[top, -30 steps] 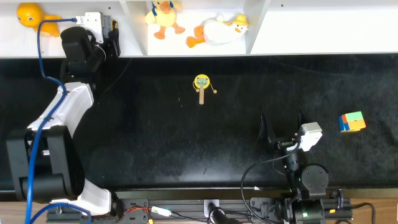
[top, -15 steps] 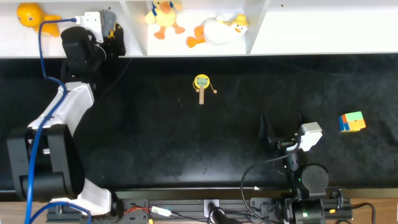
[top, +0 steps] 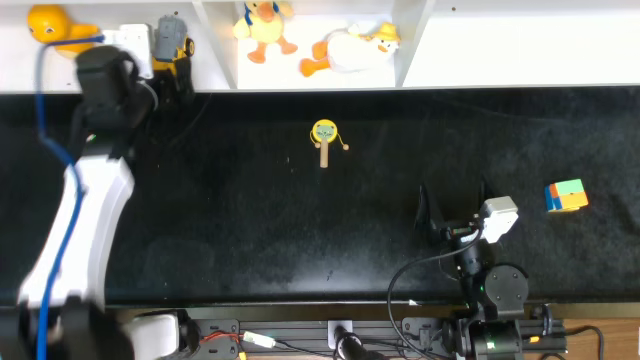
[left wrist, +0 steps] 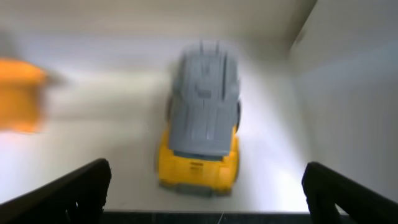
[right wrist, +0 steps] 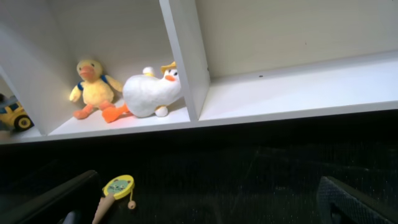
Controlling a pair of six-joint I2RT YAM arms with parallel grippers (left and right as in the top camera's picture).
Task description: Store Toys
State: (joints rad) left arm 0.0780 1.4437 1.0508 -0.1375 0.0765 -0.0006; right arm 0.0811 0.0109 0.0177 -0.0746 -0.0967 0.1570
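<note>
A grey and yellow toy truck (top: 172,38) (left wrist: 202,118) stands free in the left compartment of the white shelf (top: 420,75), beside an orange duck (top: 50,22) (left wrist: 18,93). My left gripper (top: 172,82) (left wrist: 208,202) is open just in front of the truck, its fingers wide apart and holding nothing. On the black table lie a yellow rattle drum (top: 324,135) (right wrist: 115,190) and a coloured cube (top: 565,196). My right gripper (top: 452,208) (right wrist: 205,202) is open and raised near the front edge, well left of the cube.
A yellow plush duck (top: 265,25) (right wrist: 90,87) and a white plush goose (top: 352,48) (right wrist: 149,93) fill the middle compartment. The right compartment (right wrist: 298,87) holds nothing. A black mat (top: 250,220) covers the table.
My left gripper has let go of the truck inside the left compartment and drawn back out of the shelf. The right arm has not moved.
</note>
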